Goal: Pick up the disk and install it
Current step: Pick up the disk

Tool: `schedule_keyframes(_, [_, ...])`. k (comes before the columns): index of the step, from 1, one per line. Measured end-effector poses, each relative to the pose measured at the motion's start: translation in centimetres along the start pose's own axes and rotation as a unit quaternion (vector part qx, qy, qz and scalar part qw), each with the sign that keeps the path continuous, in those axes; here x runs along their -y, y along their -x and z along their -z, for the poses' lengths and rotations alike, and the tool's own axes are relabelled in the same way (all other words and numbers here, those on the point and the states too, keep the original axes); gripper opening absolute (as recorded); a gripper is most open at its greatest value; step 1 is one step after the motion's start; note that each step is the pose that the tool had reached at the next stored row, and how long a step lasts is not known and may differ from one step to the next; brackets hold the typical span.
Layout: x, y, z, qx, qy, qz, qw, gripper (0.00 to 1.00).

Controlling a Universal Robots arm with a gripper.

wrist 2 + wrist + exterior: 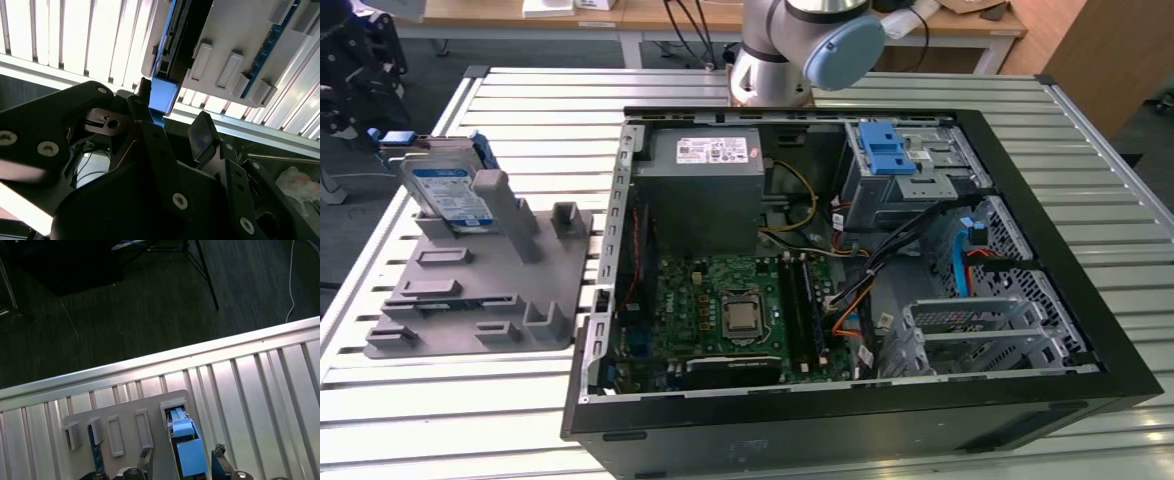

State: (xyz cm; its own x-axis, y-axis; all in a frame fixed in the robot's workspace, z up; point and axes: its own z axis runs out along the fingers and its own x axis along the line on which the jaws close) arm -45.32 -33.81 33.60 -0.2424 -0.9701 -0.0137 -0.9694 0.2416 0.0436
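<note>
Disk [450,195] upright (long axis vertical) —

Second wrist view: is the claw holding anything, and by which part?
Nothing is held. The claw is open, fingers spread near the disk's blue carrier end, not clamped on it.

On the table [520,110], the slotted holder [480,290] sits at the exterior view's left, the open computer case [1107,330] at its right, and the arm's base [771,75] behind the case. The disk [447,190] stands upright in the holder's far slot, with the tool [183,458] straddling one end. Inside the case, the power supply [707,165] lies behind the motherboard [720,310], with the drive cage [907,165] to its right.
</note>
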Motion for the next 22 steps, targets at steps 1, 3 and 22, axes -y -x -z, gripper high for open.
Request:
schedule_keyframes(1, [-0.01,0.03,-0.01,-0.0001,0.0001,0.001,1.0000,0.57])
schedule_keyframes(3, [-0.01,0.07,-0.06,0.0000,0.0000,0.002,1.0000,0.57])
schedule_keyframes(22, [-0.01,0.10,-0.12,-0.0002,0.0001,0.003,1.0000,0.57])
